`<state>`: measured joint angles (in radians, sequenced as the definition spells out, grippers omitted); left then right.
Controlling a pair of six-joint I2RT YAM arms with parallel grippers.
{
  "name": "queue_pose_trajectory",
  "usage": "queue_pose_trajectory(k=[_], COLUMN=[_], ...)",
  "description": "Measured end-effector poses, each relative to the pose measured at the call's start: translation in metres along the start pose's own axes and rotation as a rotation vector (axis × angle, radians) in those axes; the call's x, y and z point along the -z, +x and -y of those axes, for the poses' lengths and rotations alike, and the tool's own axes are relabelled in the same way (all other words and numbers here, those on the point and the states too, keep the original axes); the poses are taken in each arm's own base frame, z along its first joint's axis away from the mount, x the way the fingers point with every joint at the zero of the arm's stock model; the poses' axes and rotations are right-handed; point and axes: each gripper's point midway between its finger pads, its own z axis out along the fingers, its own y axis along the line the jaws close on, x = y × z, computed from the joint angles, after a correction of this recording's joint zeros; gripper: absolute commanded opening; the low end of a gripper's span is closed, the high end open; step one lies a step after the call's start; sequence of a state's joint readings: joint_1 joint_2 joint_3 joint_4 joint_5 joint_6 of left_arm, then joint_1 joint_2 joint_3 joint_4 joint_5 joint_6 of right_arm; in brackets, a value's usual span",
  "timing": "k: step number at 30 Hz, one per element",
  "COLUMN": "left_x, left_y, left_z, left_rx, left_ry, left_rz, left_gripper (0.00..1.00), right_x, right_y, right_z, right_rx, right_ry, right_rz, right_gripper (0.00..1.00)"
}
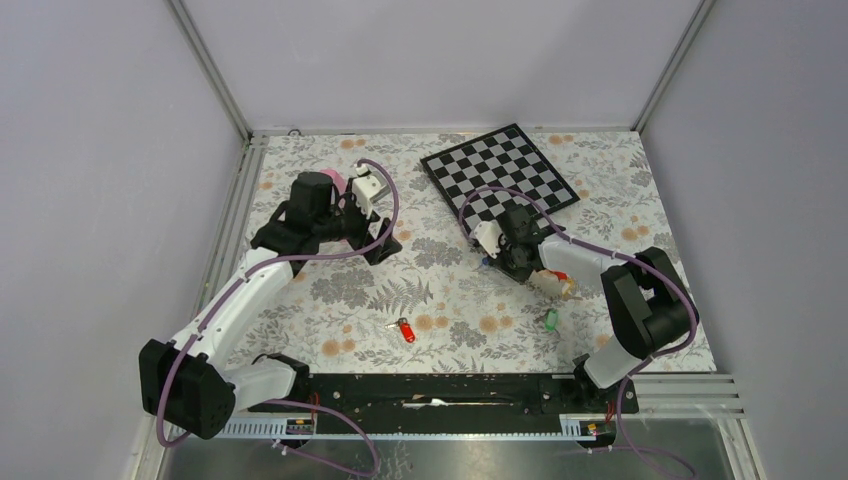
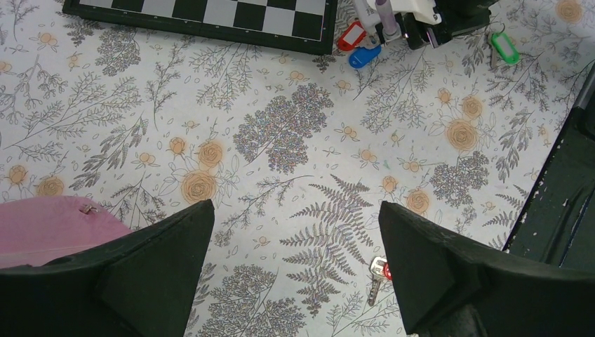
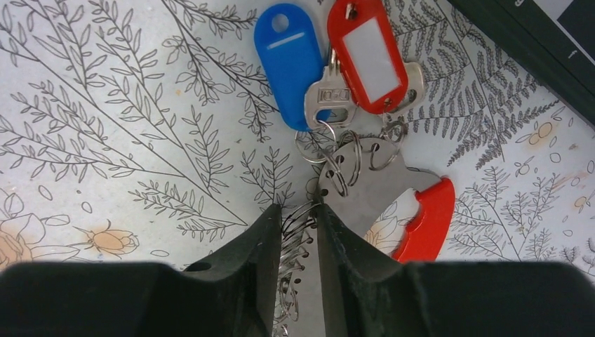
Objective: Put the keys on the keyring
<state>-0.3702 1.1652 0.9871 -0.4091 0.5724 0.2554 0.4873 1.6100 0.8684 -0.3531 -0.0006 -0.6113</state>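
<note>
My right gripper [image 3: 297,210] is closing on the grey side of the keyring [image 3: 365,189], whose red side [image 3: 424,221] curves off to the right. Several small split rings sit in the keyring's holes. A blue-tagged key [image 3: 291,63] and a red-tagged key [image 3: 370,53] hang from it on the floral cloth. In the top view this gripper [image 1: 503,258] is just in front of the chessboard. My left gripper [image 2: 292,205] is open and empty above the cloth. A loose red-tagged key [image 1: 405,330] lies mid-table, also by my left gripper's right finger [image 2: 379,270]. A green-tagged key [image 1: 549,320] lies near the right arm.
A chessboard [image 1: 500,175] lies at the back right. A pink block [image 2: 49,225] sits beside my left gripper, at the back left in the top view [image 1: 335,180]. A black rail [image 1: 450,390] runs along the near edge. Something white, yellow and red [image 1: 557,284] lies under the right forearm.
</note>
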Motion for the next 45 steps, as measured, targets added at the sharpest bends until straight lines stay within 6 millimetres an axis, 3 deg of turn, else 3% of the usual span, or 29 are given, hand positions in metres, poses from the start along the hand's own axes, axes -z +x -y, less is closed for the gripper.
queue_pose_trajectory(k=[7,12,22,27,31,39,45], left_x=[-0.001,-0.002,-0.013,-0.026,-0.037,-0.053,-0.079], left_y=[0.001,0.004,0.01,0.014,0.0,-0.064,-0.053], left_z=[0.001,0.002,0.012,0.03,0.048,0.07,0.098], left_rx=[-0.009,-0.018,-0.062,-0.069,-0.105,-0.258,-0.32], left_ry=[0.003,0.007,0.049,0.139,0.246,0.4,0.507], left_rz=[-0.002,-0.01,-0.031,-0.051,-0.022,0.123,0.11], left_gripper=[0.99,0.99,0.98,0.87,0.75,0.56,0.54], right_x=[0.004,0.02,0.073,0.104,0.123,0.158,0.174], right_y=[-0.003,-0.019,-0.06,-0.08,-0.092,-0.117,-0.125], right_z=[0.002,0.004,-0.003,-0.015,-0.029,-0.048,-0.058], right_rx=[-0.013,-0.034,-0.018,0.021,0.058,0.128,0.168], right_ry=[0.01,0.014,-0.021,-0.07,-0.133,-0.248,-0.288], right_rz=[0.007,0.08,0.326,0.469,0.558,0.699,0.786], right_gripper=[0.17,0.0,0.0,0.0,0.0,0.0,0.0])
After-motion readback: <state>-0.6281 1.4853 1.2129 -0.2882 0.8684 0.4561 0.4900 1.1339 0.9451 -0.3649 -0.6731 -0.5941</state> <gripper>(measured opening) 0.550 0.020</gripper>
